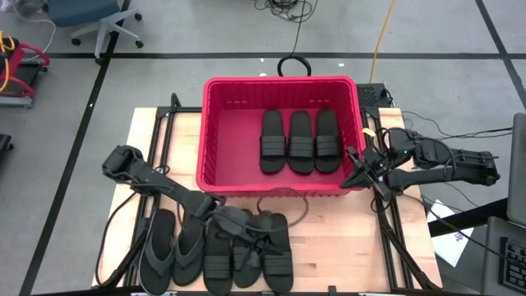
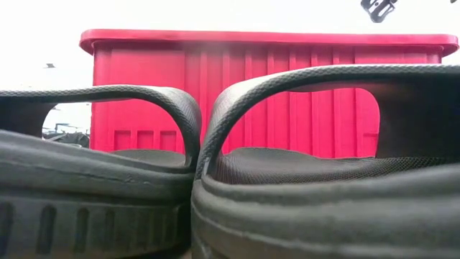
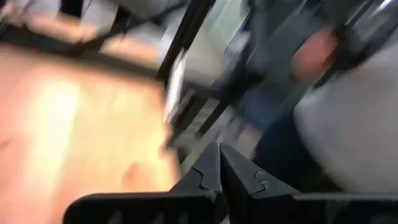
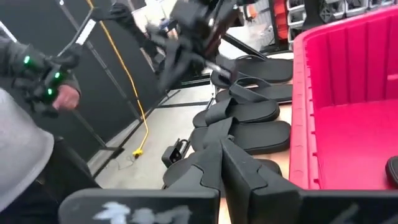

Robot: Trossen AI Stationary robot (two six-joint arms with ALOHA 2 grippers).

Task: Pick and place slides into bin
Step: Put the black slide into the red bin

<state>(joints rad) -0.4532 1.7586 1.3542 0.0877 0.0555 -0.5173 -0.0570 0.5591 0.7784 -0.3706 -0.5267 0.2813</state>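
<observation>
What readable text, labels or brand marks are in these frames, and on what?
None readable in any view.
Bin: plain red ribbed walls, no label showing.
Slides in the bin and on the table: ribbed straps only, no brand visible.
Paper sheet off the table's right edge: any print is too small to read.
Left wrist view: too blurred for any text.
</observation>
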